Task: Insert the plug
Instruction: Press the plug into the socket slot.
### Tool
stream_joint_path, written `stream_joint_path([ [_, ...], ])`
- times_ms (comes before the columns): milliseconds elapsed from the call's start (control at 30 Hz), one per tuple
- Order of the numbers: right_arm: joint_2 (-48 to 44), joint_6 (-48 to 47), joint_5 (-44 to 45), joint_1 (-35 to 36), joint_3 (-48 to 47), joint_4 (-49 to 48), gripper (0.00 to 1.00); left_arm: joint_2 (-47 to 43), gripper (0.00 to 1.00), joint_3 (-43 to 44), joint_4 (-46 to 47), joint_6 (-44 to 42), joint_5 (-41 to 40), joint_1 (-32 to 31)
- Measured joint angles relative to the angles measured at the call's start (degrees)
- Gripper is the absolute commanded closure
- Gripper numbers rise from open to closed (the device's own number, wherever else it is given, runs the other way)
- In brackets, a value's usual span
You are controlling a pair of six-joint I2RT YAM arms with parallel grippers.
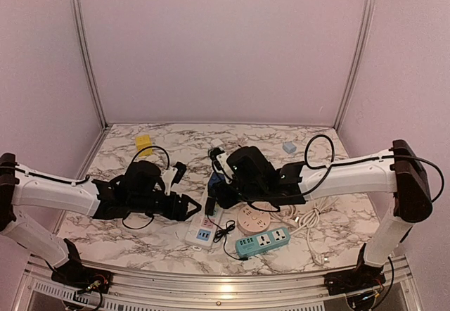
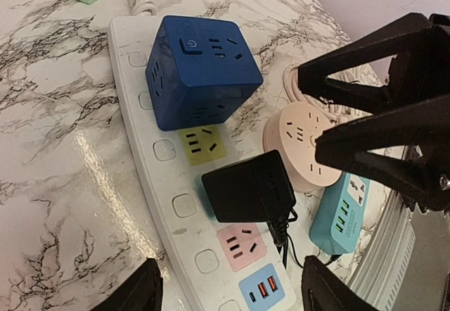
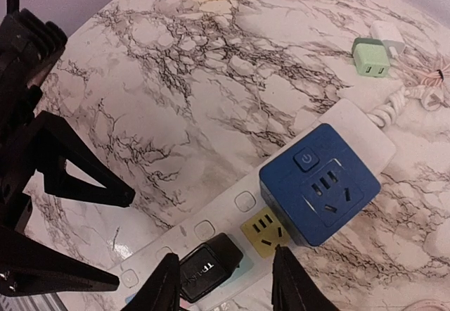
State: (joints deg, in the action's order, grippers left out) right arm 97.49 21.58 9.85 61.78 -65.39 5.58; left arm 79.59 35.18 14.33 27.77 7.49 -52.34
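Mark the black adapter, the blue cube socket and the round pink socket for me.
black adapter (image 2: 242, 191): left wrist view, its top face.
blue cube socket (image 2: 211, 51): left wrist view, its top face.
round pink socket (image 2: 295, 138): left wrist view, its flat top.

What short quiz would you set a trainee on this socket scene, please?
1. True or false: the black adapter sits on the white power strip.
2. Which colour is the socket between the blue cube and the black adapter? A) pink B) yellow C) green
3. Fill in: the left gripper has its jaws ____, with nothing held between them.

Key: 1 true. 2 B, the yellow socket. 3 open.
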Motion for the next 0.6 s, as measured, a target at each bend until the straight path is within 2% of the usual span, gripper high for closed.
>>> stream_joint_path([
  [333,-0.09,2.25,-1.07,0.09,3.43,-0.61,0.63,6.1,0.42,5.95,-0.11,-0.39,2.89,2.12],
  [600,-0.09,2.43,-1.92,0.09,3.43,-1.42,0.64,9.51,0.46,7.87,-0.09,-0.81,4.7,2.43],
])
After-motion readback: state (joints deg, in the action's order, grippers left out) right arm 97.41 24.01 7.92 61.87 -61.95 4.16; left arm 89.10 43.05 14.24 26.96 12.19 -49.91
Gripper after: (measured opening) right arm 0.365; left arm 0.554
